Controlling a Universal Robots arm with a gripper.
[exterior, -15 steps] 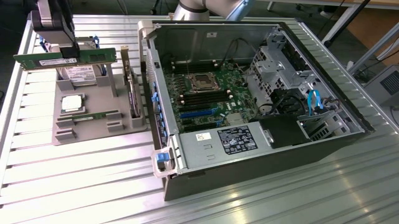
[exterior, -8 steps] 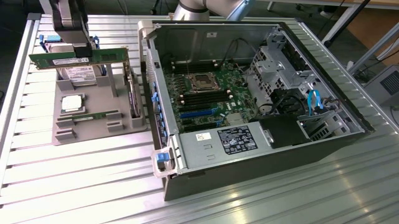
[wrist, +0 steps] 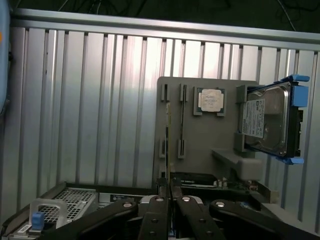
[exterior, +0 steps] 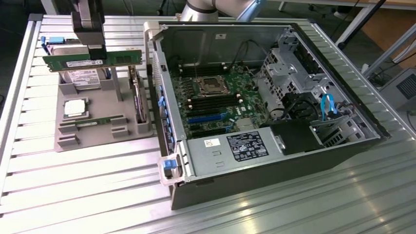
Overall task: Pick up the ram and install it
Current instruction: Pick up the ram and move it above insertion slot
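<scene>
As the pincer (exterior: 96,50) is closed on the top edge of the ram (exterior: 91,61), the green stick is held level in the air. Just beneath it, a hard drive (exterior: 81,78), a processor (exterior: 76,108) and a second stick (exterior: 101,121) are seen on the grey tray (exterior: 97,137). Beside the pincer, the open computer case (exterior: 273,161) is set, its raised side wall (exterior: 156,73) standing between pincer and motherboard (exterior: 215,105).

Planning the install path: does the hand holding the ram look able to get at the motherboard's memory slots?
Probably yes. The hand holds the ram above the tray, and the computer case lies open, its memory slots uncovered, with nothing visible lying over them.
</scene>
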